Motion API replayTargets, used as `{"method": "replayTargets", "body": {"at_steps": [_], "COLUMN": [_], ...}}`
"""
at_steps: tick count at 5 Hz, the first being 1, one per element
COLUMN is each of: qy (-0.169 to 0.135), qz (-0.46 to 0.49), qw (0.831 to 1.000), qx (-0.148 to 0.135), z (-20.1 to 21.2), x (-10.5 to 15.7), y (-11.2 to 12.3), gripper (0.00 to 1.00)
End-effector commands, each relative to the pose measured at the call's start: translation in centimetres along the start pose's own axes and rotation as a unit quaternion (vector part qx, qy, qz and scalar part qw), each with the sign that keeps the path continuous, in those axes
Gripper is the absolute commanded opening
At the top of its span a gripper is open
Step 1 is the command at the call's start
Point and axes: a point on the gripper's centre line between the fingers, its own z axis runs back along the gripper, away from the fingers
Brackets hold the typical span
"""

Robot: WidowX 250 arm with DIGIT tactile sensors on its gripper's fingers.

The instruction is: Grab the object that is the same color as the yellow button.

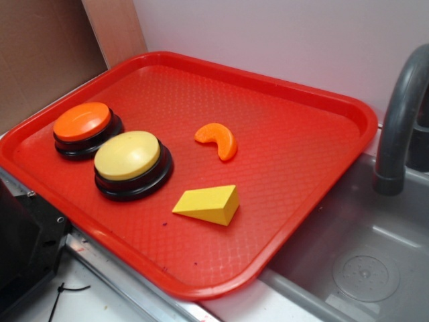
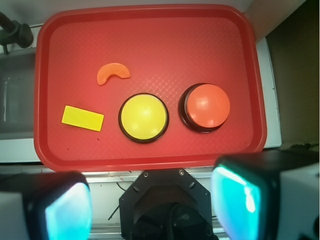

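Target, the small matte yellow plastic wedge (image 1: 209, 204), lies on the red textured plastic tray (image 1: 305, 157) just beside the pale-yellow domed button (image 1: 129, 156), likely light, rigid, best pinched across its flat parallel sides; gripper (image 2: 150, 210) spread wide, empty, well apart.

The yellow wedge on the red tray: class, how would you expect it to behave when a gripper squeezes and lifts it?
The yellow wedge looks like solid matte plastic, so probably stiff and light. It lies on a flat face on the red tray, so it is unlikely to roll. Its sloping top might let the fingers slide; the parallel sides look safer.
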Motion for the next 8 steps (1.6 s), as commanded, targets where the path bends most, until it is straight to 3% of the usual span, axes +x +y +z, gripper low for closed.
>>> {"method": "replayTargets", "body": {"at_steps": [1,2,3,4,6,7,8], "qy": [0.0,0.006,0.017,0.013,-0.027,-0.035,-0.041], "qz": [0.0,-0.092,-0.212,-0.33,-0.536,-0.566,-0.569], "qw": [1.0,0.996,0.977,0.943,0.842,0.823,0.821], "qx": [0.0,0.004,-0.011,-0.042,-0.048,-0.031,-0.031], "z": [0.0,-1.6,-3.4,-5.5,-9.7,-12.0,-14.1], "x": [0.0,1.2,2.3,3.5,4.2,4.3,3.9], "y": [0.0,-0.6,-2.2,-4.0,-7.3,-8.8,-10.2], "gripper": [1.0,1.0,1.0,1.0,1.0,1.0,1.0]}}
